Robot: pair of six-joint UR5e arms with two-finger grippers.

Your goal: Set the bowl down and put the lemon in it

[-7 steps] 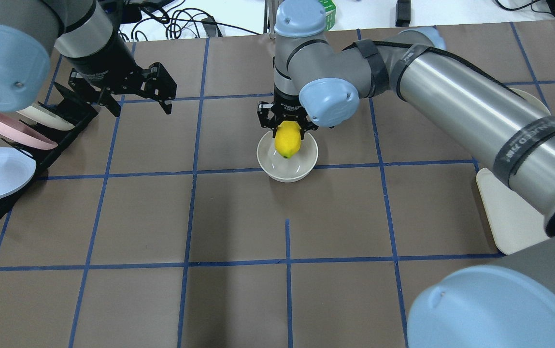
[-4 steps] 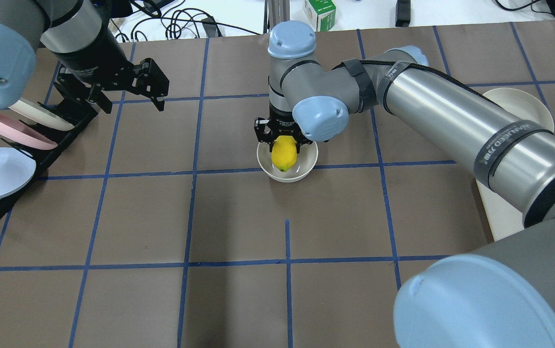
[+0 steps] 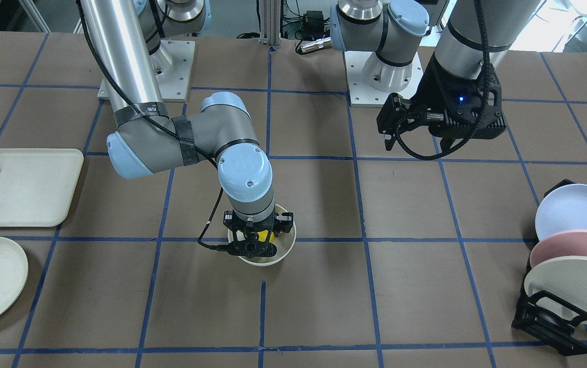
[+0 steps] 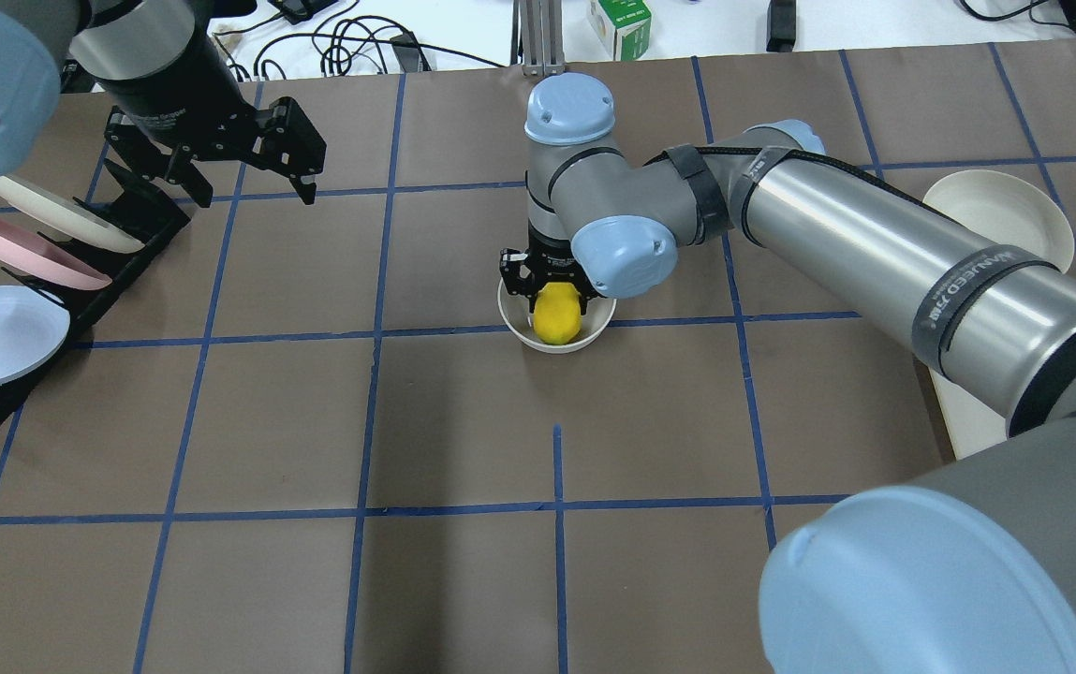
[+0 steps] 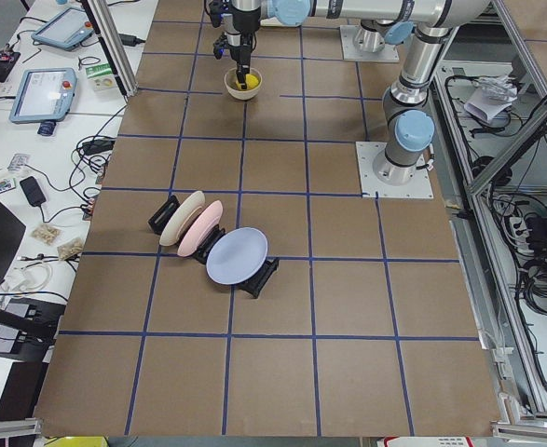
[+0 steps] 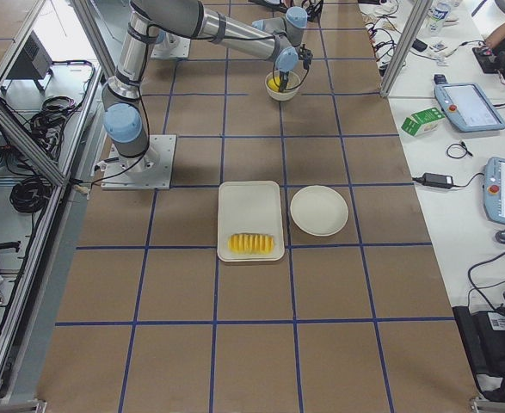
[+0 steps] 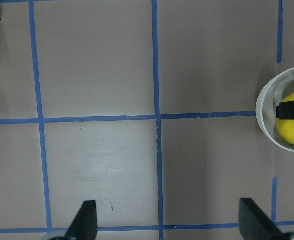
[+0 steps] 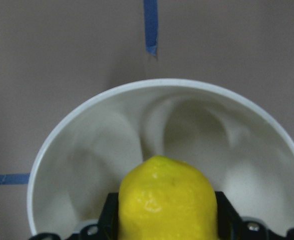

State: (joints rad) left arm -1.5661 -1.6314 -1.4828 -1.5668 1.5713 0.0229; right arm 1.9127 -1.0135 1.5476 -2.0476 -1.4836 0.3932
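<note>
Your right claw (image 4: 556,298) stays clamped on the lemon (image 4: 557,320) and has dropped over the last second, so the fruit that hung above the rim now sits low inside the bowl (image 4: 584,339). I judge the bowl placed and only the release left. The lemon juts out below the fingertips, tip down and centred over the bowl's floor; you cannot tell from here whether it touches yet. Farther out, your left claw (image 4: 255,192) is open and empty, and it has stayed near the plate rack (image 4: 140,220), well apart from the bowl.
</note>
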